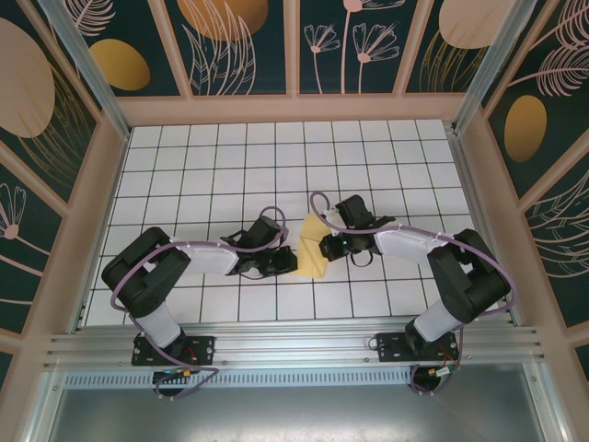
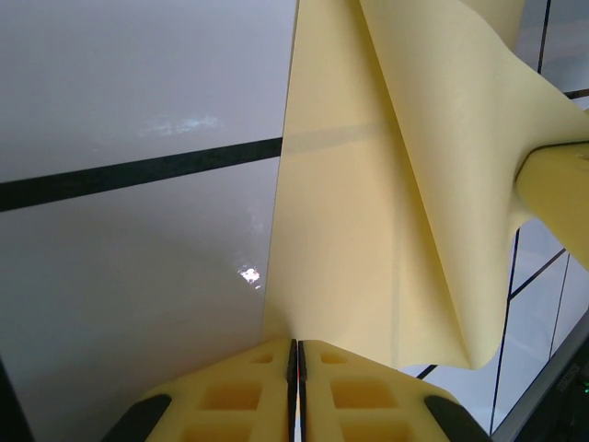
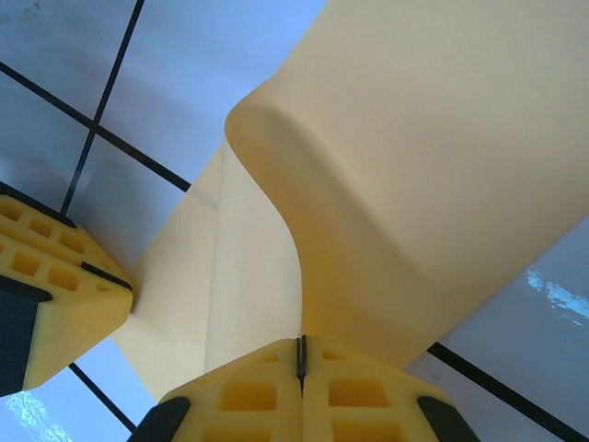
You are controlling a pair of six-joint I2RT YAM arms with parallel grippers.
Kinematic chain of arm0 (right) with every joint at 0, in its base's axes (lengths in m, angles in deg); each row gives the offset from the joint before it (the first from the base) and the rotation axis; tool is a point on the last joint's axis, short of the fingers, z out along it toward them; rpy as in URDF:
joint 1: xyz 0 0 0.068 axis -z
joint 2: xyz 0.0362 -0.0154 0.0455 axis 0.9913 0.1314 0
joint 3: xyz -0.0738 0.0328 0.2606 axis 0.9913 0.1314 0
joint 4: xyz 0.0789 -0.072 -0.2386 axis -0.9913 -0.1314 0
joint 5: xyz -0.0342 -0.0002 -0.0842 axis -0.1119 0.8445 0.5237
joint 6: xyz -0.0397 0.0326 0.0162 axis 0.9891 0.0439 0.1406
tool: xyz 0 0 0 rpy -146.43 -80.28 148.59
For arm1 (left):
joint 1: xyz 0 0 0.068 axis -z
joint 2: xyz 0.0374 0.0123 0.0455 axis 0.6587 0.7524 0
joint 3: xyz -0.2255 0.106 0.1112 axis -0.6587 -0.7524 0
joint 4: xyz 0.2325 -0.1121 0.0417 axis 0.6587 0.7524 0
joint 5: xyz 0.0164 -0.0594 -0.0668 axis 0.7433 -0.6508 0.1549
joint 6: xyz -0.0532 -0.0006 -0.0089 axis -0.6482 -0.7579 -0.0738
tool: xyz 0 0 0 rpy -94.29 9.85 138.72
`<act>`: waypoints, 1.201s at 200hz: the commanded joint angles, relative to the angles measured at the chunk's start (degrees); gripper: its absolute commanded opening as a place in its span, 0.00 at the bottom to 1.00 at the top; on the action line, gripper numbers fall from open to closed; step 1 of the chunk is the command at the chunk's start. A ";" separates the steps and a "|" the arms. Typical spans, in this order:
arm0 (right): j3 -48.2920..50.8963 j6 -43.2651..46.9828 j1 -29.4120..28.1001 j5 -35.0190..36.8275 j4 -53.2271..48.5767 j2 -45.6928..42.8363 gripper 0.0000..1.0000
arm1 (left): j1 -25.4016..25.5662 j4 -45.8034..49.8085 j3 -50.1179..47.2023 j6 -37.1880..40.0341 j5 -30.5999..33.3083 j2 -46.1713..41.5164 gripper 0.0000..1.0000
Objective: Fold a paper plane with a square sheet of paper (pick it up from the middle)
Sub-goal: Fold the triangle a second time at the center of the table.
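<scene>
The square sheet of paper (image 1: 311, 245) is pale yellow, partly folded, and held between my two grippers near the table's middle. My left gripper (image 1: 292, 261) is shut on its near-left edge; in the left wrist view the closed fingertips (image 2: 296, 344) pinch the sheet (image 2: 368, 230), which rises in creased layers. My right gripper (image 1: 323, 247) is shut on the opposite edge. In the right wrist view its tips (image 3: 301, 343) clamp the sheet (image 3: 414, 157), whose flap curls over in a rounded bend. Each wrist view also catches the other gripper's yellow finger (image 2: 561, 189) (image 3: 64, 295). The paper plane is out of view.
The white grid-tiled table (image 1: 276, 166) is fenced by wooden walls (image 1: 294, 109) at the back and sides. An aluminium rail (image 1: 294, 345) carries both arm bases along the near edge.
</scene>
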 commanded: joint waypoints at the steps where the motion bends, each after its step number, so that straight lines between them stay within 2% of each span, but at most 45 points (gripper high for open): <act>1: 0.15 -0.52 -0.51 0.22 0.31 1.00 0.06 | 0.03 1.17 0.94 0.64 -0.49 1.11 0.12; 55: 0.00 0.04 -0.98 -3.06 1.51 1.73 0.06 | -0.02 0.91 1.27 0.66 -0.67 1.10 0.12; 170: -1.90 -0.45 -0.85 1.71 -0.68 4.68 0.06 | 0.03 1.61 1.22 0.97 -0.24 1.12 0.12; 240: -3.34 0.45 -0.81 0.42 -0.91 6.05 0.07 | 0.03 2.14 1.50 1.38 -0.24 1.13 0.12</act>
